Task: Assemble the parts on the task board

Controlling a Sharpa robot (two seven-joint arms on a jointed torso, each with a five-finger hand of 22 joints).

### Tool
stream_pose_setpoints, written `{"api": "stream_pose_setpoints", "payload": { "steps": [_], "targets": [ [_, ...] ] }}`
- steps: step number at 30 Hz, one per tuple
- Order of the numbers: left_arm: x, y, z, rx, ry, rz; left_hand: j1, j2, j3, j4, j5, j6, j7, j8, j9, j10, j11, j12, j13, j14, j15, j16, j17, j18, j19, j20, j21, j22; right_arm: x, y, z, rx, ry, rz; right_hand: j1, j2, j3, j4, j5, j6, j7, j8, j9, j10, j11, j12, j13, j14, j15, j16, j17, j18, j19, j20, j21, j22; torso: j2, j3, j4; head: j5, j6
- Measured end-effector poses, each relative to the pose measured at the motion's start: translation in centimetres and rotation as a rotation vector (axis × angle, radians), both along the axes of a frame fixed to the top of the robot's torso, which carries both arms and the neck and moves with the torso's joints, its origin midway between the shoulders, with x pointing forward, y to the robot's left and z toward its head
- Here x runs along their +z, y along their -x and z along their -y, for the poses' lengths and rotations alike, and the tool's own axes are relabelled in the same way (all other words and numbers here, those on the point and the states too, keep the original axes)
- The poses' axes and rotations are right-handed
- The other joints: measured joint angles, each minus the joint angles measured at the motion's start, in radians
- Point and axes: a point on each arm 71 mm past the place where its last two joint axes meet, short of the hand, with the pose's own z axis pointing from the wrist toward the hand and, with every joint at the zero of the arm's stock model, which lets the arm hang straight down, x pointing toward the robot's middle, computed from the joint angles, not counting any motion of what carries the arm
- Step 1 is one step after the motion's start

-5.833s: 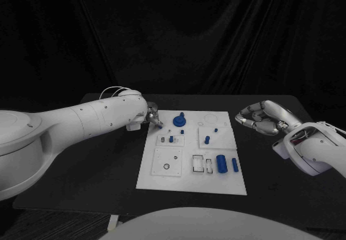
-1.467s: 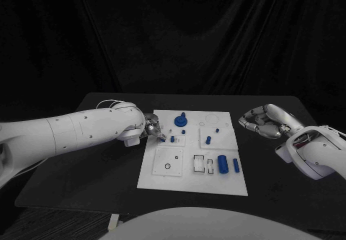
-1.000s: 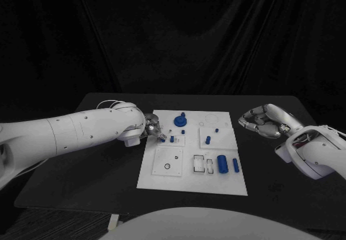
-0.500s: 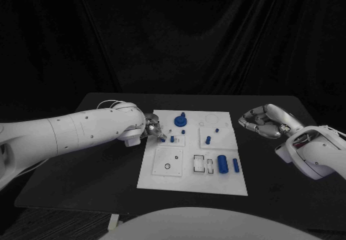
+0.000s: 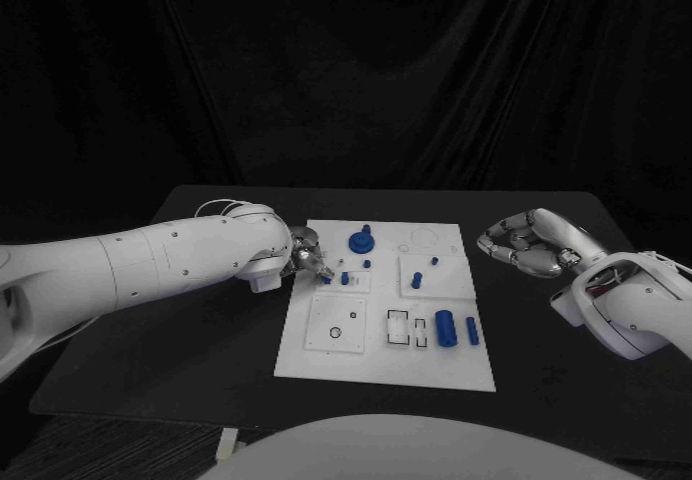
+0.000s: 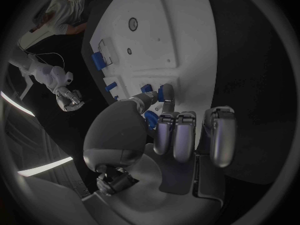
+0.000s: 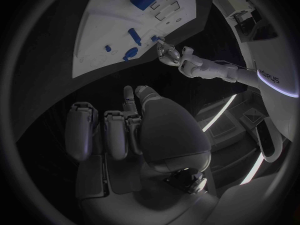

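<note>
Since the oldest frame the left arm has swung lower and its hand has slid from the board's far left corner down along the left edge; over the last second and a half nothing visibly shifts.

The black bench carries the white task board in its middle. From overhead the blue parts are spread over the board: a round knobbed piece near the far edge, a fat cylinder with a slimmer bar just beside it near the right edge, and small pegs standing in the middle plates.

The left hand sits at the board's left edge. The overhead camera hides what its fingers do; the left wrist camera shows the thumb and a fingertip closed together on a small blue piece, right over the board, with the other fingers curled in side by side.

The right hand hangs above the bare bench to the right of the board, well apart from it, palm turned inward; its fingers are curled in on nothing.

Only the right wrist camera catches lettering on the left arm, reading Sharpa.
</note>
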Motion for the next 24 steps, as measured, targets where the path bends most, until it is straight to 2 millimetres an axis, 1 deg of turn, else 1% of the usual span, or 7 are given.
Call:
{"api": "stream_pose_setpoints", "payload": {
  "steps": [3,8,10,15,17,20,24],
  "targets": [
    [-0.02,0.01,-0.04,0.001,0.000,0.000,0.000,0.000,0.000,0.000,0.000,0.000,0.000,0.000,0.000,0.000,0.000,0.000,0.000,0.000,0.000,0.000,0.000,0.000,0.000,0.000,0.000,0.000,0.00,0.00,0.01,0.000,0.000,0.000,0.000,0.000,0.000,0.000,0.000,0.000,0.000,0.000,0.000,0.000,0.000,0.000,0.000,0.000,0.000,0.000,0.000,0.000,0.000,0.000,0.000,0.001,0.000,0.0000,-0.0001,0.000,0.000],
    [-0.02,0.07,-0.08,0.001,0.003,0.002,0.000,0.000,-0.004,-0.004,0.013,0.000,0.000,-0.002,0.000,0.000,0.000,0.000,0.000,0.000,0.000,0.000,0.000,0.000,0.000,0.000,0.000,0.000,-0.01,0.01,0.01,0.000,0.000,0.000,0.000,0.000,0.000,0.000,0.000,0.000,0.000,0.000,0.000,0.000,0.000,0.000,0.000,0.000,0.000,0.000,0.000,0.000,0.000,0.000,0.000,0.001,0.000,0.0000,-0.0001,0.002,0.000],
    [-0.03,0.15,-0.09,0.000,0.006,0.003,0.000,0.000,-0.007,-0.007,0.024,0.000,0.000,-0.003,-0.002,0.000,0.000,0.000,0.000,0.000,0.000,0.000,0.000,0.000,0.000,0.000,0.000,0.000,-0.02,0.01,-0.01,0.000,0.000,-0.001,0.000,0.000,0.000,0.000,0.000,0.000,0.000,0.000,0.000,0.000,0.000,0.000,0.000,0.000,0.000,0.000,0.000,0.000,0.000,0.000,0.000,0.001,0.000,0.0000,-0.0002,0.003,0.000],
    [-0.04,0.36,-0.16,0.000,0.017,0.011,0.006,0.003,-0.008,-0.008,0.040,0.000,0.001,-0.003,-0.003,0.000,0.000,0.000,0.000,0.000,0.000,0.000,0.000,0.000,0.000,0.000,0.000,0.000,-0.03,-0.01,0.01,-0.001,0.001,-0.001,0.000,0.000,0.000,0.000,0.000,0.000,0.000,0.000,0.000,0.000,0.000,0.000,0.000,0.000,0.000,0.000,0.000,0.000,0.000,0.000,0.000,0.001,0.000,0.0000,-0.0001,0.002,0.000],
    [-0.07,0.46,-0.23,0.002,0.022,0.016,0.010,0.003,-0.008,-0.008,0.040,-0.002,0.002,-0.003,-0.003,0.000,0.000,0.000,0.000,0.000,0.000,0.000,0.000,0.000,0.000,0.000,0.000,0.000,-0.04,-0.01,0.02,-0.001,0.001,-0.001,0.000,0.000,0.000,0.000,0.000,0.000,0.000,0.000,0.000,0.000,0.000,0.000,0.000,0.000,0.000,0.000,0.000,0.000,0.000,0.000,0.000,0.001,0.000,0.0000,-0.0001,0.002,0.000],
    [-0.10,0.58,-0.29,0.003,0.032,0.024,0.015,0.001,-0.012,-0.012,0.054,-0.002,0.003,-0.004,-0.003,0.000,0.000,0.000,0.000,0.000,0.000,0.000,0.000,0.000,0.000,0.000,0.000,0.000,-0.04,-0.02,0.03,-0.002,0.001,-0.002,0.000,0.000,0.002,-0.002,0.000,0.000,0.000,0.000,0.000,0.000,0.000,0.000,0.000,0.000,0.000,-0.001,0.000,0.000,0.000,0.000,0.000,0.001,0.000,0.0000,0.0000,0.002,0.000],
    [-0.16,0.73,-0.37,0.008,0.047,0.041,0.019,-0.001,-0.014,-0.014,0.059,-0.002,0.003,-0.004,-0.003,0.000,0.000,0.000,0.000,0.000,0.000,0.000,0.000,0.000,0.000,0.000,0.000,0.000,-0.05,-0.02,0.04,-0.003,0.001,-0.002,0.000,0.000,0.004,-0.004,0.000,0.000,0.000,0.000,0.000,0.000,0.000,0.000,0.000,0.000,0.000,-0.004,0.000,0.000,0.000,0.000,0.000,0.001,0.000,0.0000,0.0001,0.002,0.000]
  ]
}}
